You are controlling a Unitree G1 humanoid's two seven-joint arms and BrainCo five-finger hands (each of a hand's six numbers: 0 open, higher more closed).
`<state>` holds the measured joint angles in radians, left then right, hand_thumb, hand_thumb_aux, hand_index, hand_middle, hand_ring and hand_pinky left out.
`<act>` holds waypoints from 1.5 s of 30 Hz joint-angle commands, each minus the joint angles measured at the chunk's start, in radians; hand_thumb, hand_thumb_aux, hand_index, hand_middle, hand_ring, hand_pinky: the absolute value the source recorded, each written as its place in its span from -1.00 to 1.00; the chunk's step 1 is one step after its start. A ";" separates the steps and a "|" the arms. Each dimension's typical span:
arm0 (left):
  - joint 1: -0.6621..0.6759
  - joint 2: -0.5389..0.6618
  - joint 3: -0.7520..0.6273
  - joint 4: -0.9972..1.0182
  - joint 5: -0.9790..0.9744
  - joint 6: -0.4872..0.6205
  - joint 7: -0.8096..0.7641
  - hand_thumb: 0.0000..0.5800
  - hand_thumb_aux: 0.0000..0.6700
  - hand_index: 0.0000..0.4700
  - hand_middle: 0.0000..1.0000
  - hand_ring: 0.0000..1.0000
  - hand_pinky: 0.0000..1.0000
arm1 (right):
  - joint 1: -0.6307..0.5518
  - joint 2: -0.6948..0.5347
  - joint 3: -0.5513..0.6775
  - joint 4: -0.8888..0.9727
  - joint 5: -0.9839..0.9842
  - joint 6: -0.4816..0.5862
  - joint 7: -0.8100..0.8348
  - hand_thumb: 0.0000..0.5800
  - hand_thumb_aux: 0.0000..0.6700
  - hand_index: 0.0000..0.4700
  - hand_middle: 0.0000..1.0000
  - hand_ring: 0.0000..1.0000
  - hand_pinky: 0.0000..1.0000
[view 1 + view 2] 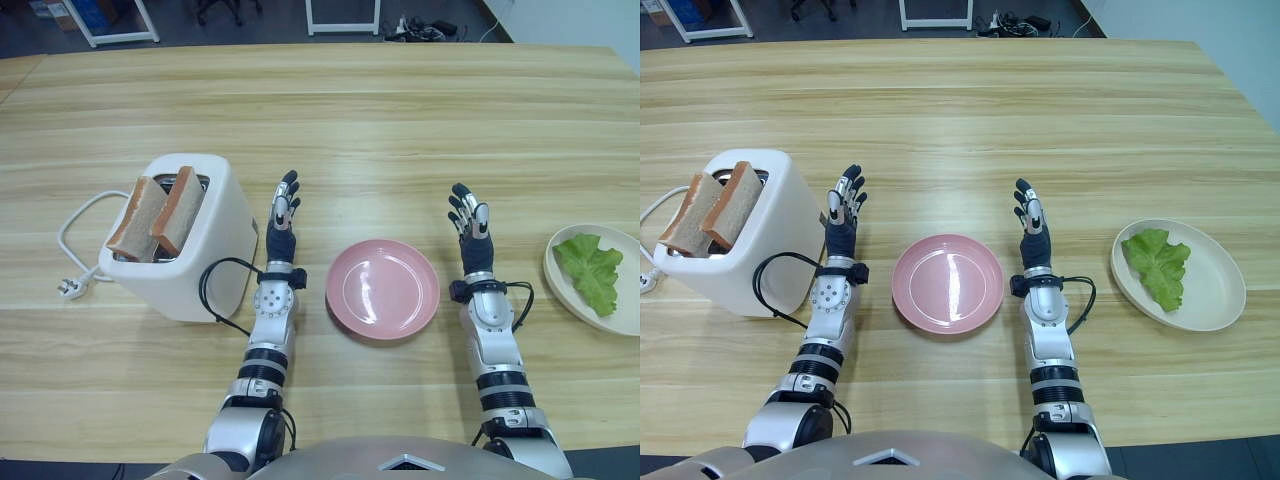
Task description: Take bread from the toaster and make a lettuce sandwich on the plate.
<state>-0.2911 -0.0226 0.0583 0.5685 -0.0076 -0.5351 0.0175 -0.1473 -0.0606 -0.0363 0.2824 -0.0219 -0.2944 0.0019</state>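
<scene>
Fingers stretched straight and holding nothing, the left hand and right hand flank the empty pink plate, seemingly poised to begin. Two bread slices stand in the toaster just left of the left fingers; lettuce lies on a cream dish far right.

Table: light wood planks, grain running side to side.
Floor: dark, beyond the table's far edge.
On floor: white frame, tangled cables, chair base.
</scene>
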 commanded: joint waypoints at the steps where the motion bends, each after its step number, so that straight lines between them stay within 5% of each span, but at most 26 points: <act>1: -0.011 0.011 0.003 0.013 -0.002 0.014 -0.006 -1.00 -1.00 -1.00 -1.00 -1.00 -1.00 | -0.011 -0.008 0.004 0.020 -0.018 -0.014 -0.003 -1.00 -1.00 -1.00 -1.00 -1.00 -1.00; 9: 0.032 0.007 -0.029 -0.079 -0.018 0.028 -0.074 -1.00 -1.00 -1.00 -1.00 -1.00 -1.00 | -0.002 -0.009 0.006 0.019 -0.017 -0.018 -0.003 -1.00 -1.00 -1.00 -1.00 -1.00 -1.00; 15: 0.252 0.094 -0.070 -0.866 -0.170 0.227 -0.169 -1.00 -1.00 -1.00 -1.00 -1.00 -1.00 | 0.011 0.006 0.026 0.013 -0.025 -0.006 -0.004 -1.00 -1.00 -1.00 -1.00 -1.00 -1.00; 18: 0.397 0.256 -0.096 -1.299 -0.529 0.350 -0.239 -1.00 -1.00 -1.00 -1.00 -1.00 -1.00 | -0.004 0.019 0.040 0.042 -0.021 -0.010 0.004 -1.00 -1.00 -1.00 -1.00 -1.00 -1.00; 22: 0.555 0.419 0.126 -1.553 -0.789 0.320 -0.236 -1.00 -1.00 -1.00 -1.00 -1.00 -1.00 | -0.023 0.023 0.047 0.077 -0.026 -0.025 0.004 -1.00 -1.00 -1.00 -1.00 -1.00 -1.00; 27: 0.732 0.494 0.548 -1.457 -0.680 0.298 -0.302 -1.00 -1.00 -1.00 -1.00 -1.00 -1.00 | -0.043 0.022 0.038 0.110 -0.022 -0.063 -0.003 -1.00 -1.00 -1.00 -1.00 -1.00 -1.00; 31: 0.782 0.546 0.711 -1.271 -0.271 0.320 -0.288 -1.00 -1.00 -1.00 -1.00 -1.00 -1.00 | -0.050 0.014 0.026 0.113 -0.011 -0.066 -0.006 -1.00 -1.00 -1.00 -1.00 -1.00 -1.00; 39: 0.641 0.633 0.490 -0.829 0.408 0.425 -0.090 -1.00 -1.00 -1.00 -1.00 -1.00 -1.00 | -0.019 0.002 0.009 0.075 -0.009 -0.036 -0.022 -1.00 -1.00 -1.00 -1.00 -1.00 -1.00; 45: 0.576 0.597 0.354 -0.727 0.570 0.525 -0.013 -1.00 -1.00 -1.00 -1.00 -1.00 -1.00 | -0.005 -0.002 0.011 0.078 -0.010 -0.026 -0.011 -1.00 -1.00 -1.00 -1.00 -1.00 -1.00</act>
<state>0.3020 0.5840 0.4430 -0.1822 0.5399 -0.0357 -0.0079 -0.1680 -0.0566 -0.0221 0.3624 -0.0302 -0.3351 -0.0132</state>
